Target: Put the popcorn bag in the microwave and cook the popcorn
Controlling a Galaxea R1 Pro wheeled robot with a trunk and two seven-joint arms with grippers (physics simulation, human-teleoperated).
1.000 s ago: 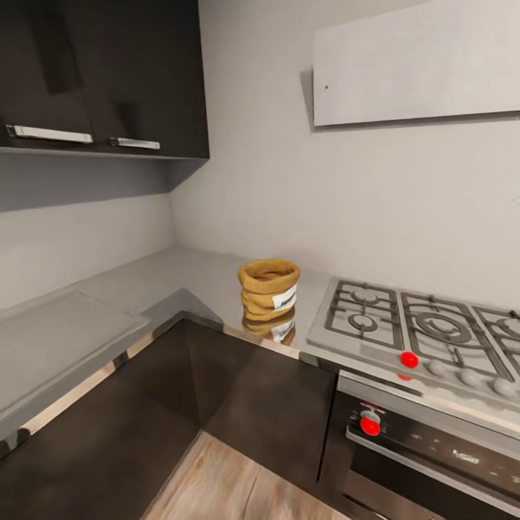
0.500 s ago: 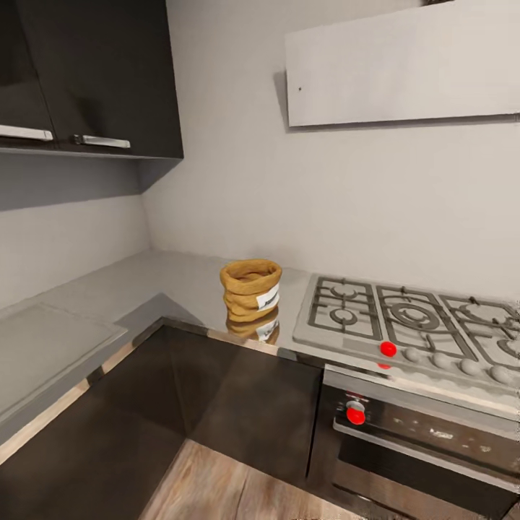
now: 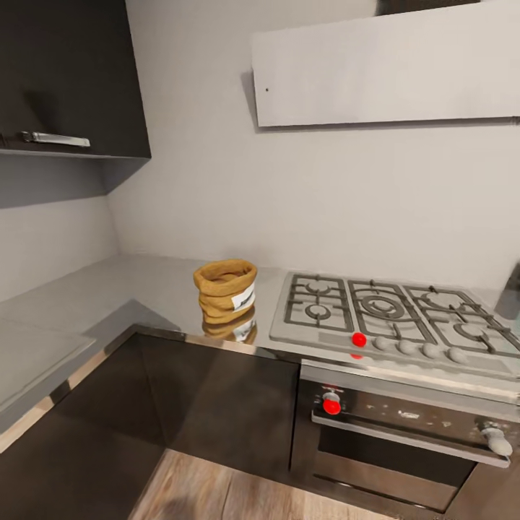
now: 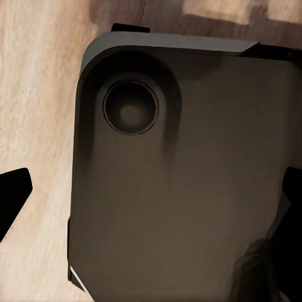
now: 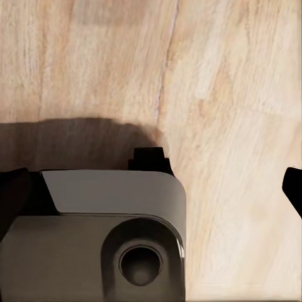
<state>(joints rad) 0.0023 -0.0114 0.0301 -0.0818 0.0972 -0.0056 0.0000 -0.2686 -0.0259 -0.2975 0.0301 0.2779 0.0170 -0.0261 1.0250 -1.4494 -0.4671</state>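
As seen from the head: popcorn bag point(image 3: 225, 290) upright on the grey counter point(image 3: 144, 292), just beside the hob point(image 3: 390, 318), above the dark cabinet.
Left wrist: robot base point(image 4: 182, 176) over wooden floor point(image 4: 38, 94); jaws' state cannot be told.
Right wrist: same base, floor; jaws likewise unclear.

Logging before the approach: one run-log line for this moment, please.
phase: approach | target: tan rolled-top popcorn bag upright on glossy grey countertop, beside the grey gas hob | contact: none
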